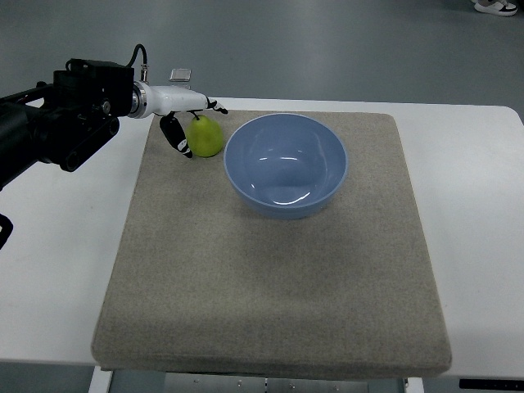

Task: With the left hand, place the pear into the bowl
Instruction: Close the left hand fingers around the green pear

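A green-yellow pear (206, 136) stands on the grey felt mat (270, 278), just left of the empty blue bowl (286, 164). My left hand (196, 123) reaches in from the left edge on a black arm and sits over the pear's upper left. One black-tipped finger (176, 135) lies against the pear's left side and the others (216, 106) curl behind its top. The pear looks to rest on the mat, close to the bowl's rim but apart from it. The right hand is out of view.
The mat lies on a white table (475, 213). A small grey block (181, 75) sits at the table's far edge behind my hand. A person's shoe (496, 6) shows on the floor at top right.
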{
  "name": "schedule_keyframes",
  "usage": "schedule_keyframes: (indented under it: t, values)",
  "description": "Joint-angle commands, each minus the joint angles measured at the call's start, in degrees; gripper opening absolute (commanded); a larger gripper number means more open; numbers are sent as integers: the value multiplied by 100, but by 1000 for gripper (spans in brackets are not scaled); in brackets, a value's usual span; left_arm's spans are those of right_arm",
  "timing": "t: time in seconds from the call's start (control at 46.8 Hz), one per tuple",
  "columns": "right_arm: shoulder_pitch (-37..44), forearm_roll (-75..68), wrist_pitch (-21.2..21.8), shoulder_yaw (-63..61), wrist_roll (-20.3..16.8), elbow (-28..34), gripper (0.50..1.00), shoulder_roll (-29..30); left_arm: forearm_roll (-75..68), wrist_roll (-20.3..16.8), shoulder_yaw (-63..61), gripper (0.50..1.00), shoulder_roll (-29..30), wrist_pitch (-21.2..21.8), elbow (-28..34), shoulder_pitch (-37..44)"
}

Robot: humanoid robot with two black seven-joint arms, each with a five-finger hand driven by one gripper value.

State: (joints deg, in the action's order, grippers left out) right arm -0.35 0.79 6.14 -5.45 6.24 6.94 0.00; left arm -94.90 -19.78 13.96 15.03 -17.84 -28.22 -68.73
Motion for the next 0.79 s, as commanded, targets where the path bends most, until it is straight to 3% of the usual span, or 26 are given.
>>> schedule_keyframes:
  t: [0.0,0.342,0.556,0.769]
  values:
    - [0,0,1,0,0,0,926,0,15,0,1,994,0,0,1,18]
    - [0,0,1,0,0,0,926,0,6,0,1,994,-9,18,-17,79]
    - [0,0,1,0,0,0,926,0,-11,0,1,969,-44,158,-17,123]
    - [0,0,1,0,0,0,926,0,-20,18,-7,851,-44,167,-26,141]
